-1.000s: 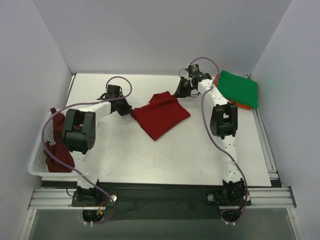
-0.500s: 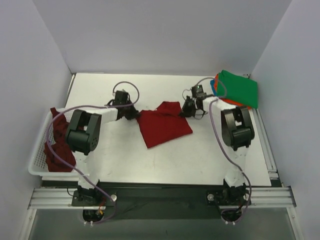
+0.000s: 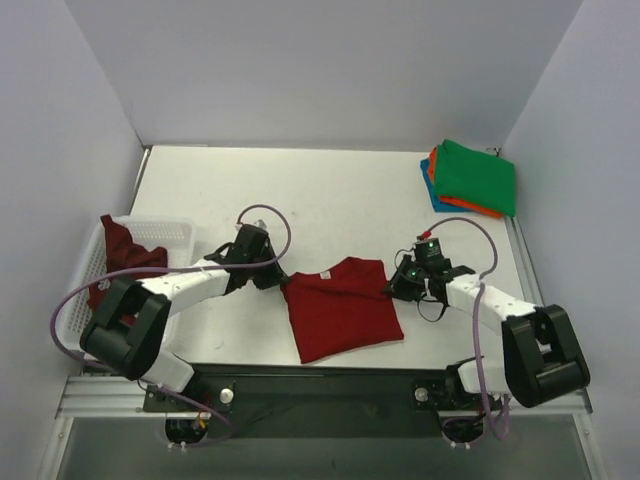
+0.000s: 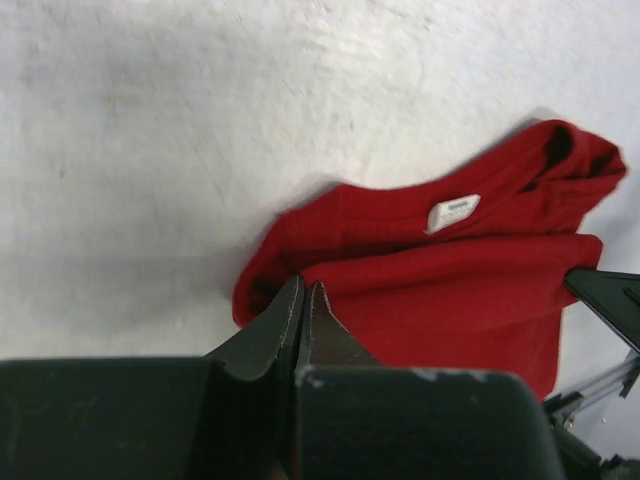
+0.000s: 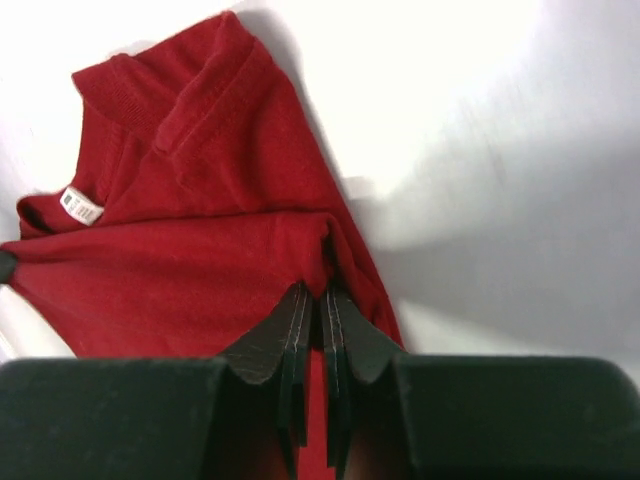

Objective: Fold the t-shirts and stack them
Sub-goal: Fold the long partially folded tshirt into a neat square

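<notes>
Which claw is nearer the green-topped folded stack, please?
Right. The right claw, shut on the red shirt, sits near-left of the stack; the left claw grips the shirt's opposite side, farther away.

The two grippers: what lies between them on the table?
The red t-shirt spans the whole stretch; the left gripper and right gripper each pinch one side of it. The top view shows this.

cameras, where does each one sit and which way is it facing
top external: above and behind the robot, looking down at the table; left claw and right claw show, each on the red t-shirt.
left wrist: on that wrist, looks along its shut claw at the shirt's edge.
right wrist: on that wrist, looks along its shut claw at the opposite edge.
shared: both wrist views show the white tag.
</notes>
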`<state>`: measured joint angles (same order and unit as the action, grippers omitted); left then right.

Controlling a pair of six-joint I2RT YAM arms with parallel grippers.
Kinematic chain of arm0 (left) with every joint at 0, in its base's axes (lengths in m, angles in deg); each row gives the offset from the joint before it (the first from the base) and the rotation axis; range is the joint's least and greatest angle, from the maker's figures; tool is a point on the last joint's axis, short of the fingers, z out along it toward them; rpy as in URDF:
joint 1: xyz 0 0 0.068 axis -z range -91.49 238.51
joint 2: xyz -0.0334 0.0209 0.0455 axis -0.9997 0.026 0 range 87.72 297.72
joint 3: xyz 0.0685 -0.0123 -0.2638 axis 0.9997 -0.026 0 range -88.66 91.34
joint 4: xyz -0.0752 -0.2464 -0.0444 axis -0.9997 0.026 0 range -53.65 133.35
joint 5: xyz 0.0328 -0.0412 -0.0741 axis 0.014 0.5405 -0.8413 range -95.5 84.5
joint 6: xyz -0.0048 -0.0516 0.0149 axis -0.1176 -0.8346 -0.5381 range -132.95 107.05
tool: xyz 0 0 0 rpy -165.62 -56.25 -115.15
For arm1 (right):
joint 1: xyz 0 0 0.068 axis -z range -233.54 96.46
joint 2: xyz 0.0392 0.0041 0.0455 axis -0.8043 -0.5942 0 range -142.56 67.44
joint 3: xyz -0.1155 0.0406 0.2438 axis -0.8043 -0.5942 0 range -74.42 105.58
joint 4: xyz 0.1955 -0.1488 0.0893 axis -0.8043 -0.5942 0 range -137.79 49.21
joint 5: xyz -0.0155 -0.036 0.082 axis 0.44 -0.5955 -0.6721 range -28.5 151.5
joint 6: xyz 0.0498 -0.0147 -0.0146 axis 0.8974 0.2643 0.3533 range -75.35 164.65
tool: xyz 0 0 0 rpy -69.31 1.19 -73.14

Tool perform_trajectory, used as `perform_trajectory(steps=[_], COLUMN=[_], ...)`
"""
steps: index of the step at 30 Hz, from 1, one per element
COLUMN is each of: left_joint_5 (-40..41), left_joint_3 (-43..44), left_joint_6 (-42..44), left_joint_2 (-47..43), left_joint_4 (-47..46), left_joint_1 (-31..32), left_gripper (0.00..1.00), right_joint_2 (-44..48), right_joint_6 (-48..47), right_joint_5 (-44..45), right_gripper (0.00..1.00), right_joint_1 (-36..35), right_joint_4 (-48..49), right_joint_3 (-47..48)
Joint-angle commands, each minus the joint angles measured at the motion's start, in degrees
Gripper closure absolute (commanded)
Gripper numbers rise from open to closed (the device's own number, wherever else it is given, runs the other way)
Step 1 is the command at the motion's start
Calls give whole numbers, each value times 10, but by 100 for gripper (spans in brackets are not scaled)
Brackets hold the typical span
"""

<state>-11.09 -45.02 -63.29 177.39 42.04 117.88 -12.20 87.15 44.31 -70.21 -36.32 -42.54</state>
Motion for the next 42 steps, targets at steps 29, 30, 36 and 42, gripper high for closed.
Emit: perform_trajectory(steps=[29,30,36,42], left_joint_5=[-13,-7,80,56], left_joint_3=[93,99,110,79], left_joint_6=[102,105,121,98], left_joint_2=[-22,-38,-104,-128], left_joint_4=[66,83,146,117], left_joint_1=[-151,-149,-81,17], left_gripper=[42,43,44,81], right_joint_2=[-137,-102,-7,-48], right_joint_6=[-118,-118,-107,-116], right_joint_5=[18,23,39,-66], right_gripper=[54,54,61,66], right_joint_1=[-11,-25,-95,-98], right_joint_4=[-152,-155,-119,-50], right_joint_3=[354,336,221,220])
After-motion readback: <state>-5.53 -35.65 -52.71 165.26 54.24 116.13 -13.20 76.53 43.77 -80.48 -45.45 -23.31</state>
